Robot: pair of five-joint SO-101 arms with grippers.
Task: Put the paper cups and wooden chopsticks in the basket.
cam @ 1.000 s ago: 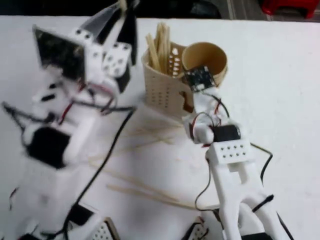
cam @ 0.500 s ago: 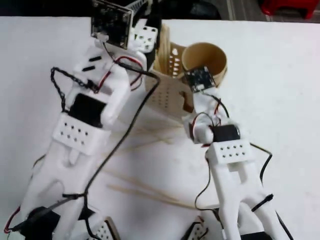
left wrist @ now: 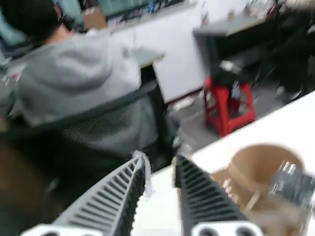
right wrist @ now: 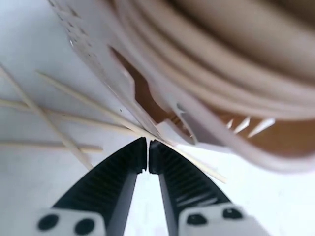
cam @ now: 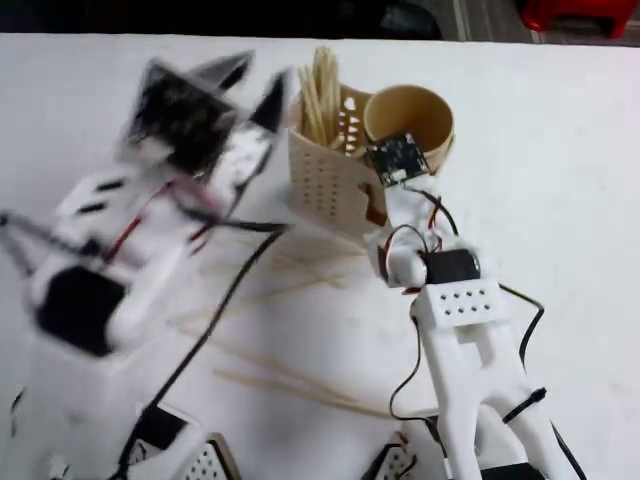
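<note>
The right jaws are pressed together, low by the basket (cam: pixel 325 190), next to a loose chopstick (right wrist: pixel 88 102), maybe to nudge it. The left jaws are a bit spread and empty, up high. A paper cup (cam: pixel 408 112) and more chopsticks (cam: pixel 322 85) sit in the basket.

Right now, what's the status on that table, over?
Left tool open, empty, beside basket. Right tool shut at basket's foot. Cup and some chopsticks in basket; several chopsticks loose on table.
</note>
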